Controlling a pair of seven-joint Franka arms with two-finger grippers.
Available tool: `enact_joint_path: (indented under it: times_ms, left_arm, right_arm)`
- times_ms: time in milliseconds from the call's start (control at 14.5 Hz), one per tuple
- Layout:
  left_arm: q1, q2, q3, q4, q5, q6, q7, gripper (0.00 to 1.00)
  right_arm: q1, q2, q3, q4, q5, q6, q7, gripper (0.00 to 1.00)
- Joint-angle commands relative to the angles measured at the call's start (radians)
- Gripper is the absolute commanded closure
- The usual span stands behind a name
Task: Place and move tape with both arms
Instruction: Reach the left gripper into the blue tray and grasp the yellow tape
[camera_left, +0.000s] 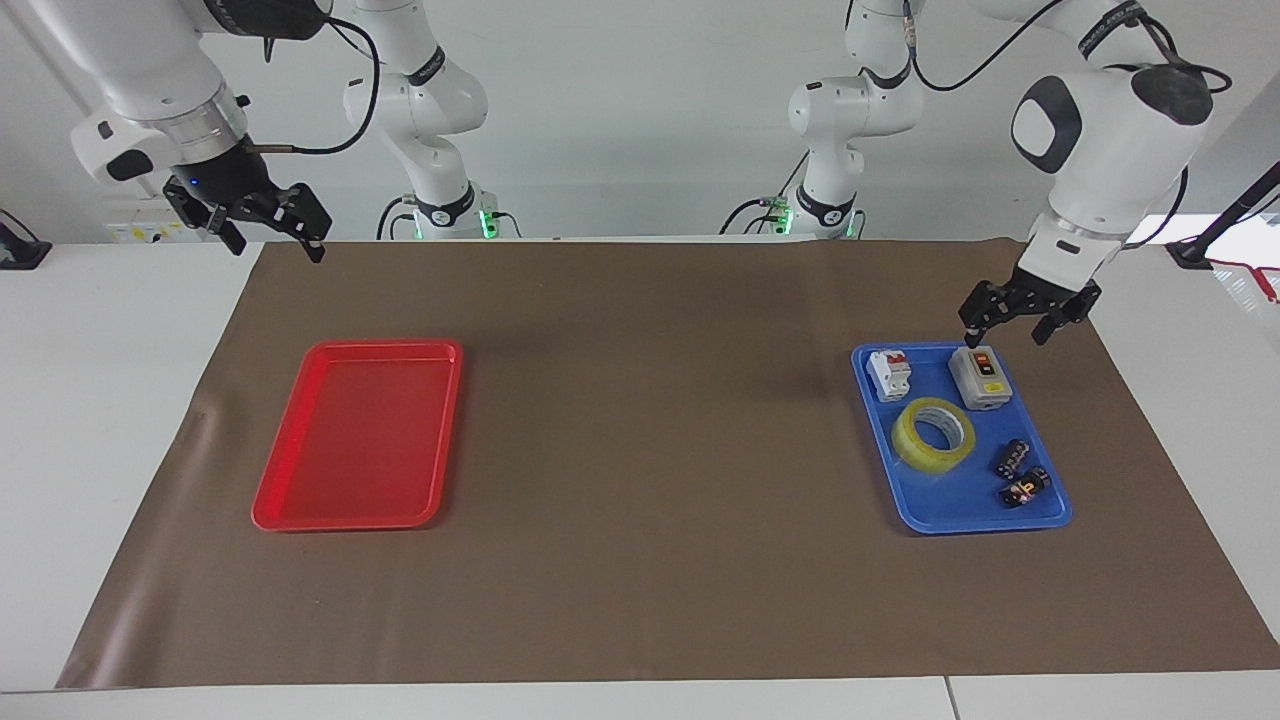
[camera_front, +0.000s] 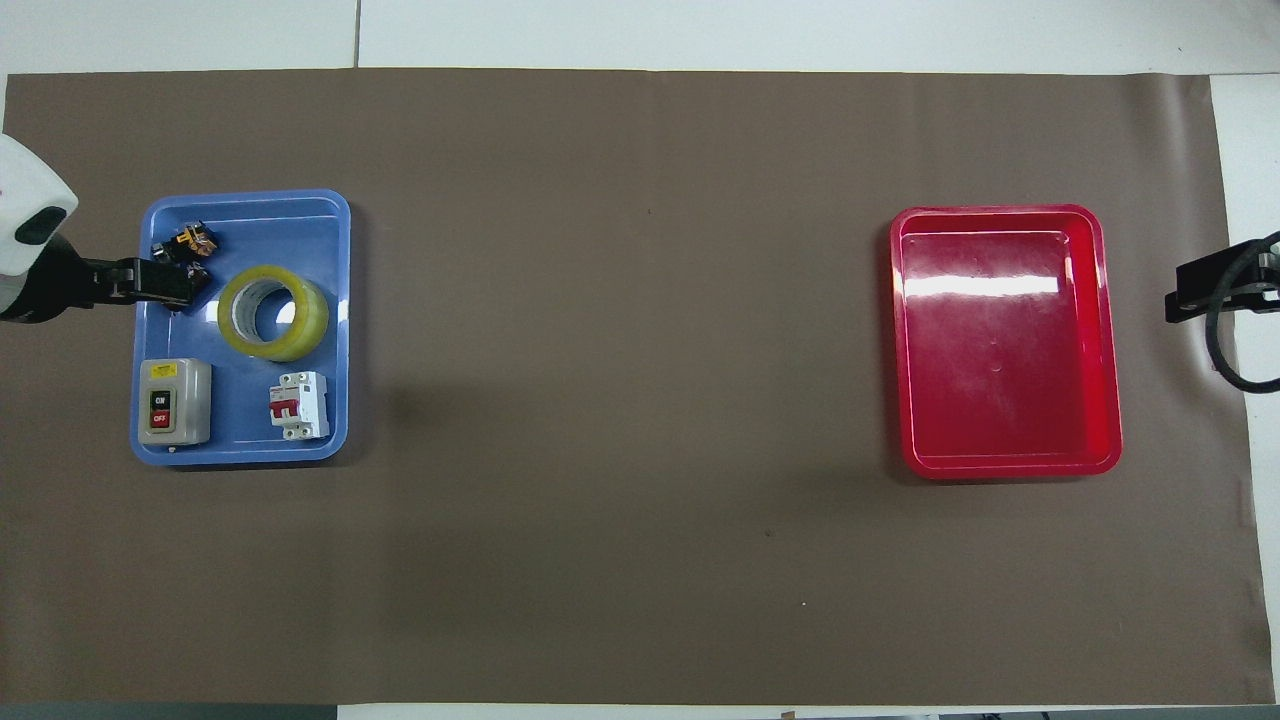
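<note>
I bring my left gripper (camera_left: 1007, 326), fingers spread and empty, over the blue tray (camera_left: 935, 512), up above the tape (camera_left: 933, 434). Next I need to drop down around the roll. My right gripper (camera_left: 268, 232) waits, open too, off by the red tray (camera_left: 300, 508).

We are looking from two high cameras. One is facing the robots across the counter (camera_left: 640, 600), taking in both arm bases. The other is looking steeply down from above the robots' end. Both are sharing the brown mat (camera_front: 620, 400), turned half around.
</note>
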Motion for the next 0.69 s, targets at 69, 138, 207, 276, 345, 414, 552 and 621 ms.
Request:
enact_joint_path:
  times_ms: [69, 138, 207, 276, 345, 414, 552, 621]
  left_arm:
    - [0.006, 0.078, 0.001, -0.053, 0.007, 0.154, 0.02, 0.0]
    - [0.008, 0.104, 0.001, -0.062, 0.007, 0.191, 0.018, 0.0]
    - [0.011, 0.119, 0.001, -0.078, 0.007, 0.231, 0.02, 0.0]
    - [0.032, 0.13, 0.001, -0.098, 0.008, 0.269, 0.021, 0.0]
    - [0.044, 0.141, 0.001, -0.121, 0.008, 0.318, 0.023, 0.0]
    - [0.048, 0.151, 0.001, -0.142, 0.008, 0.361, 0.031, 0.0]
    - [0.067, 0.167, 0.001, -0.179, 0.008, 0.427, 0.046, 0.0]
    - [0.071, 0.177, 0.001, -0.19, 0.008, 0.447, 0.052, 0.0]
  right_arm:
    - [-0.012, -0.022, 0.003, -0.029, 0.001, 0.017, -0.03, 0.0]
    - [-0.012, -0.022, 0.003, -0.029, 0.001, 0.017, -0.03, 0.0]
    - [-0.012, -0.022, 0.003, -0.029, 0.001, 0.019, -0.03, 0.0]
    - [-0.012, -0.022, 0.003, -0.029, 0.001, 0.019, -0.03, 0.0]
    - [-0.012, -0.022, 0.003, -0.029, 0.001, 0.019, -0.03, 0.0]
    - [-0.012, -0.022, 0.003, -0.029, 0.001, 0.017, -0.03, 0.0]
    - [-0.012, -0.022, 0.003, -0.029, 0.001, 0.019, -0.03, 0.0]
    - [-0.012, -0.022, 0.003, -0.031, 0.001, 0.017, -0.03, 0.0]
